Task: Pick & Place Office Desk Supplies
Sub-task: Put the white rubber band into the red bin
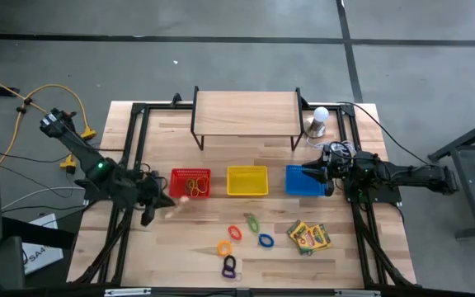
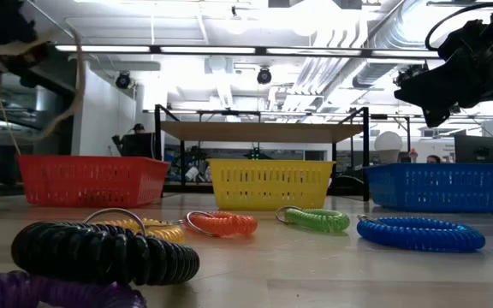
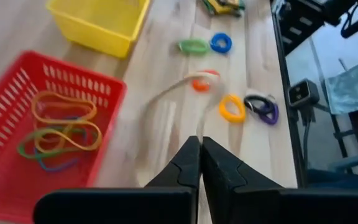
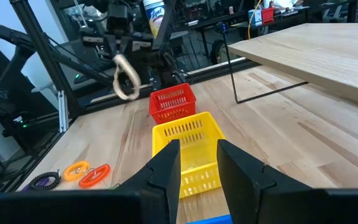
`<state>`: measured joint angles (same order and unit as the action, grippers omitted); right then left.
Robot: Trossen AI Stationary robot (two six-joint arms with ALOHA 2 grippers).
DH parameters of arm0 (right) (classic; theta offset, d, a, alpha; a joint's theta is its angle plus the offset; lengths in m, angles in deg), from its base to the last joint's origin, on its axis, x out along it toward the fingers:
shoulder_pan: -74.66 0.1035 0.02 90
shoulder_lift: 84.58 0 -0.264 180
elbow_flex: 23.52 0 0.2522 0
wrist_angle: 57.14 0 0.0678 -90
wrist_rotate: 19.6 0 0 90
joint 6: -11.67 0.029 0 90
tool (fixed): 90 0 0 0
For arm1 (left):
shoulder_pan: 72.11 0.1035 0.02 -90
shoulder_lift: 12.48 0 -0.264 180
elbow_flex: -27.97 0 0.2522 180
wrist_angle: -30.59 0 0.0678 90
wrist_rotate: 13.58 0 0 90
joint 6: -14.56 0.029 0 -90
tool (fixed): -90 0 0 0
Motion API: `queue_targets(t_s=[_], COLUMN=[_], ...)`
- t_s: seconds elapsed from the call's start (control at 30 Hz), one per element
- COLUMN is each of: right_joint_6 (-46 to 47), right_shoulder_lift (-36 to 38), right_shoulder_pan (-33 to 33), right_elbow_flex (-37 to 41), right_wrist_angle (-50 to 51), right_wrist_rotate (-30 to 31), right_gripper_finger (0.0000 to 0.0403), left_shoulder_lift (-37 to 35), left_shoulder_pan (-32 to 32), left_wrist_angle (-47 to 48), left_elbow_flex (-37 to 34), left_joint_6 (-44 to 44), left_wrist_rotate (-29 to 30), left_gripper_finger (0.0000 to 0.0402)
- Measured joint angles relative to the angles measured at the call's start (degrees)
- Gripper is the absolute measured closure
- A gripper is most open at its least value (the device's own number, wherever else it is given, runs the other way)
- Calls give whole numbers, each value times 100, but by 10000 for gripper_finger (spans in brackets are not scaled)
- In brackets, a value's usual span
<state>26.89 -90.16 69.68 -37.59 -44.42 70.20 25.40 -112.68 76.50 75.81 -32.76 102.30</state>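
My left gripper (image 1: 162,202) hovers just near-side of the red basket (image 1: 190,183), shut on a thin tan rubber band (image 3: 173,90) that also shows as a dangling loop in the right wrist view (image 4: 126,79). Several coloured rubber bands (image 3: 61,127) lie in the red basket. Coiled rings lie flat on the table: orange (image 1: 235,233), green (image 1: 253,222), blue (image 1: 265,240), yellow (image 1: 224,247) and a purple-black one (image 1: 229,266). The crayon boxes (image 1: 308,237) lie flat at the near right. My right gripper (image 4: 197,158) waits open over the blue basket (image 1: 302,180). My left gripper pinches one end of the tan rubber band's loop (image 3: 195,134) between its two shut fingertips. The fingers slant down toward the table's right side. The rest of the loop (image 4: 128,87) hangs slack below the fingers, clear of the table.
A yellow basket (image 1: 247,181) stands between the red and blue ones. A wooden shelf on black legs (image 1: 246,111) stands at the far side, with a white bulb (image 1: 320,118) and white wire (image 1: 339,148) to its right. Bare wood lies near-left of the rings.
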Motion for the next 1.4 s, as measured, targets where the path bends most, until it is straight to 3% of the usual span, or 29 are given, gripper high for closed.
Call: queue_targets(t_s=[0.63, 0.97, 1.4], right_joint_6=[0, 0, 0], right_shoulder_lift=[2, 1, 0], right_shoulder_pan=[-2, -1, -2], right_elbow_flex=[-2, -1, -1], right_wrist_angle=[0, 0, 0], right_wrist_rotate=[-1, -1, -1], right_gripper_finger=[309, 309, 309], left_shoulder_lift=[24, 714, 1870], left_shoulder_pan=[1471, 1858, 2261], left_wrist_angle=[1, 89, 148], left_elbow_flex=[0, 0, 0], left_joint_6=[1330, 1451, 1433], left_wrist_rotate=[127, 96, -553], left_gripper_finger=[401, 401, 401])
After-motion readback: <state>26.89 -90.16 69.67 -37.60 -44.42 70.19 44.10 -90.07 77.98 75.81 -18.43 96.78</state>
